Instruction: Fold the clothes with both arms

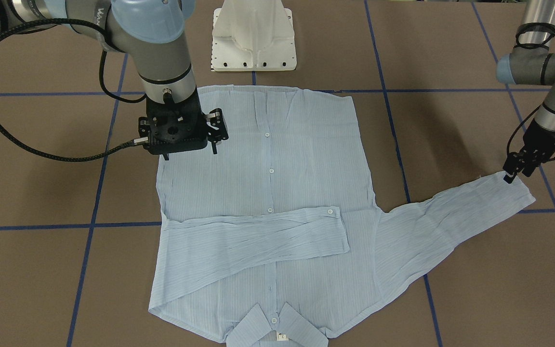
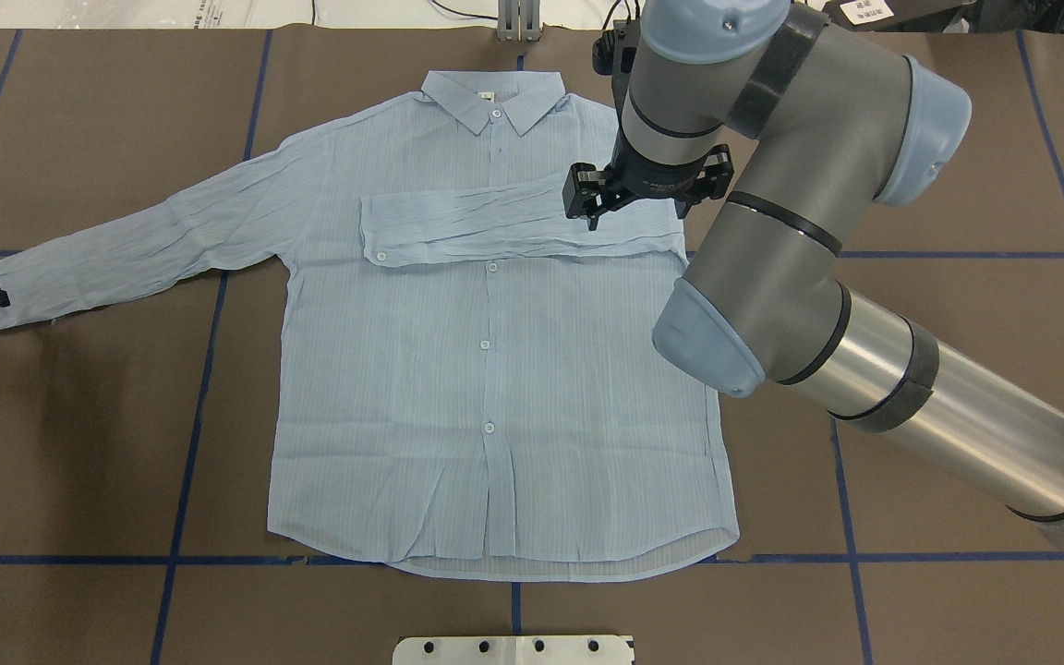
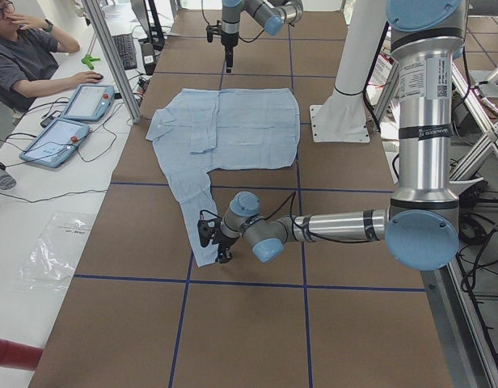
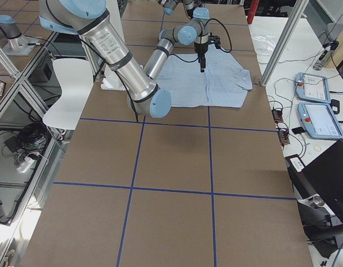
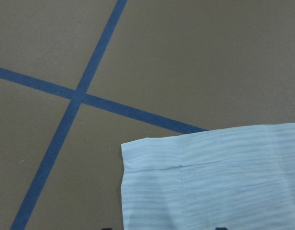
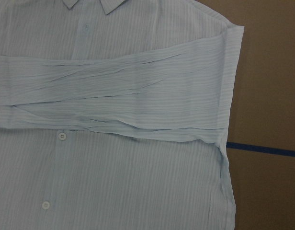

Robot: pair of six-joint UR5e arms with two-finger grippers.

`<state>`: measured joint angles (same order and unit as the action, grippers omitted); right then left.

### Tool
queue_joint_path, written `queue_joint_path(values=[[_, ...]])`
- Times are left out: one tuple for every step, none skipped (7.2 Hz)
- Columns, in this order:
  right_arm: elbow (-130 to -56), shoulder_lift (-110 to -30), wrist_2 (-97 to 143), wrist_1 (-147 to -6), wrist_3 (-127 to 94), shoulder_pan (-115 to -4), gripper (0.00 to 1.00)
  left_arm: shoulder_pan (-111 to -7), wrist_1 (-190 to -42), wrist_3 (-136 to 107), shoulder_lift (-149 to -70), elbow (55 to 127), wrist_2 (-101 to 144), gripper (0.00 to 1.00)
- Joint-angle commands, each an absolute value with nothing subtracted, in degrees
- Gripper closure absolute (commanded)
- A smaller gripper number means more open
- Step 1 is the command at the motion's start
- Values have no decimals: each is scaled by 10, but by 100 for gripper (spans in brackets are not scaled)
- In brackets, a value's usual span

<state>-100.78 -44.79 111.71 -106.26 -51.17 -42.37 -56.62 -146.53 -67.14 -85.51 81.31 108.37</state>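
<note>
The pale-blue shirt (image 2: 486, 388) lies flat and buttoned on the table, collar (image 2: 495, 103) at the far side. One sleeve (image 2: 495, 226) is folded across the chest. The other sleeve (image 2: 144, 240) stretches out to my left. My left gripper (image 1: 516, 176) is low at that sleeve's cuff (image 5: 195, 177) and open; two dark fingertips just show apart at the bottom edge of the left wrist view. My right gripper (image 2: 640, 208) hovers open and empty over the shirt's side by the folded sleeve (image 6: 114, 96). It also shows in the front view (image 1: 212, 137).
The white pedestal base (image 1: 253, 38) stands at the robot's side of the table, past the shirt's hem. Blue tape lines (image 2: 190, 434) cross the brown table. A seated operator (image 3: 23, 56) and teach pendants (image 3: 71, 121) are beyond the far edge.
</note>
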Motion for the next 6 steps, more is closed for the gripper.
queue_joint_path(values=[[-1008,-446,1116,-1063,-514,-424,0,-565,-1464,-671,-855,811,1084,35],[-1008,-446,1116,-1063,-514,-424,0,-565,-1464,-672,-855,812,1084,35],[-1007,-446,1116,-1063,-514,-422,0,-565,-1463,-675,-855,812,1084,38],[-1006,-446,1116,-1062,-514,-421,0,-565,-1463,-674,-855,811,1084,40],[-1006,-447,1116,-1062,-512,-421,0,-565,-1463,-674,-854,810,1084,41],[-1005,-447,1116,-1062,-511,-421,0,-565,-1463,-674,-854,810,1083,41]])
